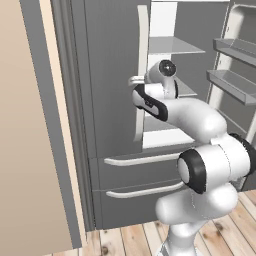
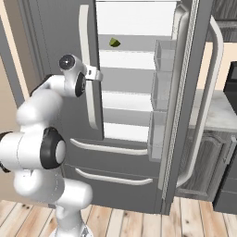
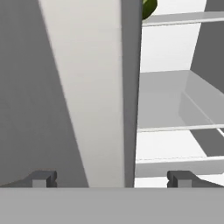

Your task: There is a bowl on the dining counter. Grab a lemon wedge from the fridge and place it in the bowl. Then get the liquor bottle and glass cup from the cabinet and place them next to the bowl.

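Observation:
The dark grey fridge has its left door shut and its right door swung wide open. A small yellow-green lemon wedge lies on an upper white shelf inside and peeks in at the top of the hand view. My gripper is open and hovers at the shut left door's long pale handle. That handle stands between the two spread fingertips, and nothing is held. The lemon wedge sits above and to the right of the gripper. The bowl, dining counter, liquor bottle and glass cup are out of view.
The open door carries clear bins on its inner side. Two drawers with pale bar handles close the fridge's lower part. A beige wall flanks the fridge on the left. A grey countertop over dark panelled cabinets lies to the right.

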{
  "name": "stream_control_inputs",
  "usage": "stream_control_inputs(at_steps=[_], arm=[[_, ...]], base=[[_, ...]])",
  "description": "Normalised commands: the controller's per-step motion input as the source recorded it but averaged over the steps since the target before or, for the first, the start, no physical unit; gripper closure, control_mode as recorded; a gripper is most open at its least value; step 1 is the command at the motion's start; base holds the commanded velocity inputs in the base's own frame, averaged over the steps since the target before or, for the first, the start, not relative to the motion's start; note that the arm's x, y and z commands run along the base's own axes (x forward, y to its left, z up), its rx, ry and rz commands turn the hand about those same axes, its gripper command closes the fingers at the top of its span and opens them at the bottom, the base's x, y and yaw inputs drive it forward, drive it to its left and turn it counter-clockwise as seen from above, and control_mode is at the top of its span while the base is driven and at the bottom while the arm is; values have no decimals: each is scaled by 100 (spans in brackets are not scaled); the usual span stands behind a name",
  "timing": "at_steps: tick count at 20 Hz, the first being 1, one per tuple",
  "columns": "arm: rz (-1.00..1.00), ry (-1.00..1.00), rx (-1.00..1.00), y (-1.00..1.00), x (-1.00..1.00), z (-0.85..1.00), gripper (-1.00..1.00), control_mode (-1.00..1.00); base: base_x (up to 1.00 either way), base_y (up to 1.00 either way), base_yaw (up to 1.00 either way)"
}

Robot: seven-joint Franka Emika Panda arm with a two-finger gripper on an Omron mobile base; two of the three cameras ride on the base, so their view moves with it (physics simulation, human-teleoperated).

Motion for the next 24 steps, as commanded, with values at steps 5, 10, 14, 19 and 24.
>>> stream_control_inputs(at_steps=[5,10,14,19,24], arm=[[0,0,0,1,45,-12,-100,-100],[0,0,0,0,46,-10,-100,-100],[0,0,0,4,48,-11,-100,-100],[0,0,0,4,50,-13,-100,-100],[1,1,0,7,54,-10,100,-100]], base=[[0,0,0],[0,0,0],[0,0,0],[0,0,0],[0,0,0]])
